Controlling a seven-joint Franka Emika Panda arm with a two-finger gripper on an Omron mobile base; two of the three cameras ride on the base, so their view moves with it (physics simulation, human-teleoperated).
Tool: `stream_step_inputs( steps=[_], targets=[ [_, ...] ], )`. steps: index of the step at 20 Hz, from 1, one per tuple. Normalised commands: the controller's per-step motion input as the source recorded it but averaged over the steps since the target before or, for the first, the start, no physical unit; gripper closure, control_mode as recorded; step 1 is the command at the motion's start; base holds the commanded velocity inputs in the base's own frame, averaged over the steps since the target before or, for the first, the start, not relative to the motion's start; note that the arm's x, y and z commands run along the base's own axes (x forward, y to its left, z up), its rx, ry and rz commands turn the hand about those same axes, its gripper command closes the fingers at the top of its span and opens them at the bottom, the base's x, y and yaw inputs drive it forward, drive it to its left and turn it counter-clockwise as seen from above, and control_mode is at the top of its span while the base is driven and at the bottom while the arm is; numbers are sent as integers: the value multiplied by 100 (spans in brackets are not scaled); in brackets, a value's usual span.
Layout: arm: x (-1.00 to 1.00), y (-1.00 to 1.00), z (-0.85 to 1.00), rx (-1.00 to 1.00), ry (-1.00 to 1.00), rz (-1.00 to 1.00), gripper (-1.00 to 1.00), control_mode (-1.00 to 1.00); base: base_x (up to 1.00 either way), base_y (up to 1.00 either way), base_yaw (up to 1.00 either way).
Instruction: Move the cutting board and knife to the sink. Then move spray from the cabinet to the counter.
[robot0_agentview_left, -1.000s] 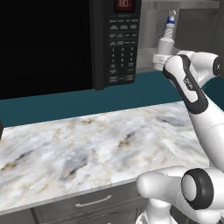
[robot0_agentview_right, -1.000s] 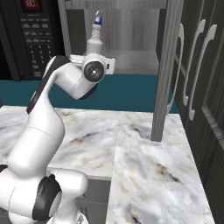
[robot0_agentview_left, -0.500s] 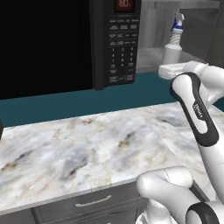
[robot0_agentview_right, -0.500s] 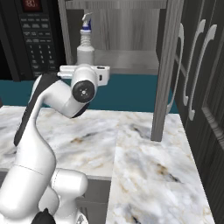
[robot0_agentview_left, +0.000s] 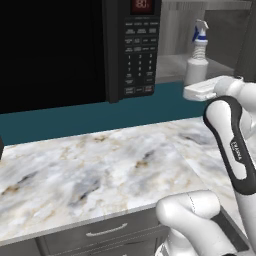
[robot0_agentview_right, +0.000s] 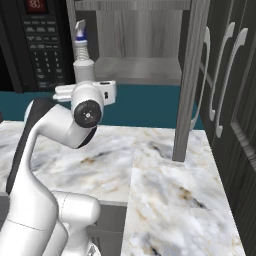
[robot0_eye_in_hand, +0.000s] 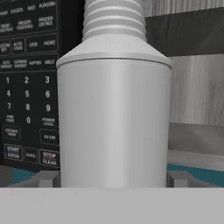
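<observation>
To the left of the fingers, the black microwave is showing its keypad. The fingers are standing spread wide, one on each side of the spray, whose pale body is held upright between them in the air. They are touching it. Below them, the marble counter is lying.

Spray: smooth matt pale plastic, ribbed neck. Cabinet: grey wood-grain, flat matt shelf. Counter: polished marble pattern, brownish veins. Microwave: glossy black front.
</observation>
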Motion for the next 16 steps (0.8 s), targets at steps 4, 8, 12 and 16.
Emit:
stream_step_inputs(
  steps=[4,8,12,16],
  targets=[
    [-51,8,0,0,7,14,100,-100,0,0,0],
    [-55,12,-8,-2,3,18,100,-100,0,0,0],
    [-41,36,-22,-4,1,11,100,-100,0,0,0],
    [-34,45,-26,-7,0,2,100,-100,0,0,0]
  ],
)
